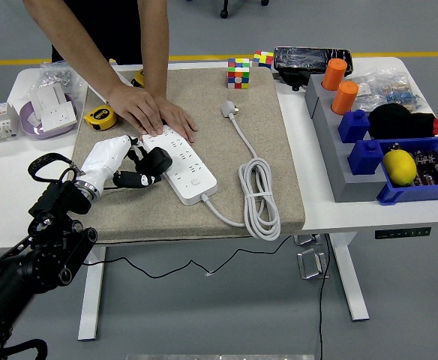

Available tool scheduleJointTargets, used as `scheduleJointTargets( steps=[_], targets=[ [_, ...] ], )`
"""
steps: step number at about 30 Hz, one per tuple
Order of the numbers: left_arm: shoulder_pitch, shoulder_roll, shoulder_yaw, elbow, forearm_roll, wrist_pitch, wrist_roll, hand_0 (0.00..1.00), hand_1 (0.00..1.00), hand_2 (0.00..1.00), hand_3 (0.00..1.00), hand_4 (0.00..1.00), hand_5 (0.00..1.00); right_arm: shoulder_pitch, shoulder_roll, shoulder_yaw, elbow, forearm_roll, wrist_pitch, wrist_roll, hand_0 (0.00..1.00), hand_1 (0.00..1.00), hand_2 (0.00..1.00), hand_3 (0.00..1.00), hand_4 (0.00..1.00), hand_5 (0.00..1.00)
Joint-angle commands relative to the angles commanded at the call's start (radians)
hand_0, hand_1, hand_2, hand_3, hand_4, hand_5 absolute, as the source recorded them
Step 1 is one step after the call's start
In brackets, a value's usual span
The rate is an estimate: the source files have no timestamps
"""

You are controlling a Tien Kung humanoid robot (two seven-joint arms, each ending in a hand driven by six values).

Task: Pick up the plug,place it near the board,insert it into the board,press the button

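Plug (159, 160) is being gripped by the left hand's (121, 161) fingers at the board's (180, 159) left edge. Insertion is underway; next needs aligned downward pressing while a person's hand (148, 112) is steadying the board.

A lab: height-adjustable table (358, 214), grey floor, blue parts bins (421, 184).

White table (9, 180), tan mat (264, 135), grey rack (331, 142), tape measure (97, 116)

- Black plug (157, 160) is held in the left hand's fingers at the power strip's left edge.
- White power strip (180, 163) is lying diagonally, its cord coiling rightward.
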State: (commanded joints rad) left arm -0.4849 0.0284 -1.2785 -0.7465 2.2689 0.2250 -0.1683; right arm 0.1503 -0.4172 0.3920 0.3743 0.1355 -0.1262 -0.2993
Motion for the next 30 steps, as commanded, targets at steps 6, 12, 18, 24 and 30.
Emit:
scheduleJointTargets(
  steps=[6, 12, 18, 24, 30],
  targets=[
    [-0.001, 0.000, 0.002, 0.000, 0.000, -0.004, 0.000, 0.519, 0.547, 0.373, 0.387, 0.480, 0.109, 0.000, 0.000, 0.002, -0.001, 0.006, -0.004, 0.002, 0.804, 0.772, 0.756, 0.779, 0.998, 0.980],
    [-0.002, 0.000, 0.002, 0.000, 0.000, -0.013, -0.002, 0.529, 0.560, 0.389, 0.400, 0.515, 0.143, -0.001, -0.001, 0.004, -0.002, 0.014, -0.006, 0.003, 0.804, 0.771, 0.756, 0.779, 0.998, 0.980],
    [-0.004, 0.000, 0.004, 0.002, 0.000, -0.027, -0.003, 0.558, 0.660, 0.459, 0.435, 0.765, 0.218, 0.001, -0.001, 0.008, -0.003, 0.021, -0.008, 0.003, 0.805, 0.771, 0.756, 0.779, 0.998, 0.981],
    [-0.006, -0.001, -0.002, 0.003, 0.000, -0.043, -0.006, 0.633, 0.730, 0.581, 0.482, 0.889, 0.284, 0.002, -0.001, 0.009, -0.003, 0.024, -0.010, 0.003, 0.806, 0.772, 0.754, 0.779, 0.998, 0.984],
    [-0.010, 0.000, -0.007, 0.004, 0.000, -0.046, -0.009, 0.690, 0.800, 0.713, 0.589, 0.975, 0.368, 0.005, 0.000, 0.011, -0.003, 0.025, -0.010, 0.003, 0.806, 0.772, 0.755, 0.779, 0.998, 0.987]
  ],
)
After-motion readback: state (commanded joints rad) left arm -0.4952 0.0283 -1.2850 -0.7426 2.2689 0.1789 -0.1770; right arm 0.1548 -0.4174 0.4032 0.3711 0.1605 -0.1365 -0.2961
